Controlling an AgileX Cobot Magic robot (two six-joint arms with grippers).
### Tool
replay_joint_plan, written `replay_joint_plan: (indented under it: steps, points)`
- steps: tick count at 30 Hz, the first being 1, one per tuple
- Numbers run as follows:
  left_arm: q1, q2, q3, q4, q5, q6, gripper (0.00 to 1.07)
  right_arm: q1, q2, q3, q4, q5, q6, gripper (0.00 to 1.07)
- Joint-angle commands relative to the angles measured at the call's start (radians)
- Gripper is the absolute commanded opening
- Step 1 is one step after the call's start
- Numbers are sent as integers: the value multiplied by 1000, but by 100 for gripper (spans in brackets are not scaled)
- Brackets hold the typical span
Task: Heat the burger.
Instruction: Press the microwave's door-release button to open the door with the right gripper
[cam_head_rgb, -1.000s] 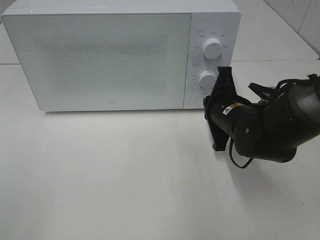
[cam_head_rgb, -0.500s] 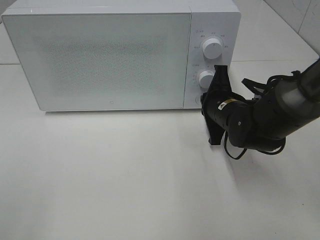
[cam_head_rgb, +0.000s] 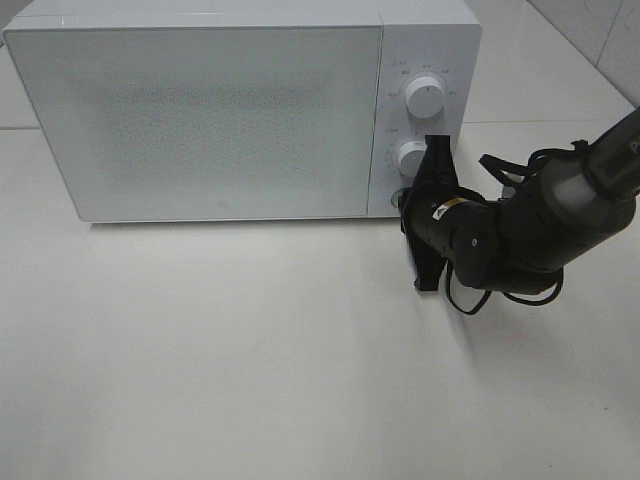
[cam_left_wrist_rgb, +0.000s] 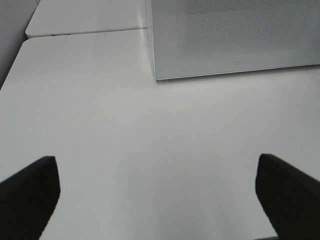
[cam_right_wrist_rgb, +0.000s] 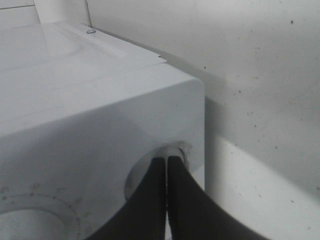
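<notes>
As it stays clenched, the right hand (cam_right_wrist_rgb: 166, 160) has edged nearer the microwave's (cam_head_rgb: 200, 120) round button (cam_right_wrist_rgb: 137, 175).

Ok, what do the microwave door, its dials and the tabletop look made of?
The microwave door looks like glossy white glass or plastic, with a fine dotted screen. The dials look like smooth white plastic. The tabletop is white, smooth, faintly reflective: laminate or stone, can't tell.

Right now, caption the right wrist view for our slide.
Right gripper, jaws shut, at the round button of the white microwave.
</notes>
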Motion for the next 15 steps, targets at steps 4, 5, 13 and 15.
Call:
replay_joint_plan:
  steps: [4, 5, 13, 15]
  points:
    - [6, -17, 1, -6, -11, -1, 100, -8, -3, -18, -10, -94, 7, 0]
    - [6, -17, 1, -6, -11, -1, 100, -8, -3, -18, -10, -102, 7, 0]
    - [6, -17, 1, -6, -11, -1, 100, -8, -3, -28, -10, -203, 7, 0]
    - [6, -17, 1, -6, -11, -1, 100, -8, -3, -46, -6, -206, 7, 0]
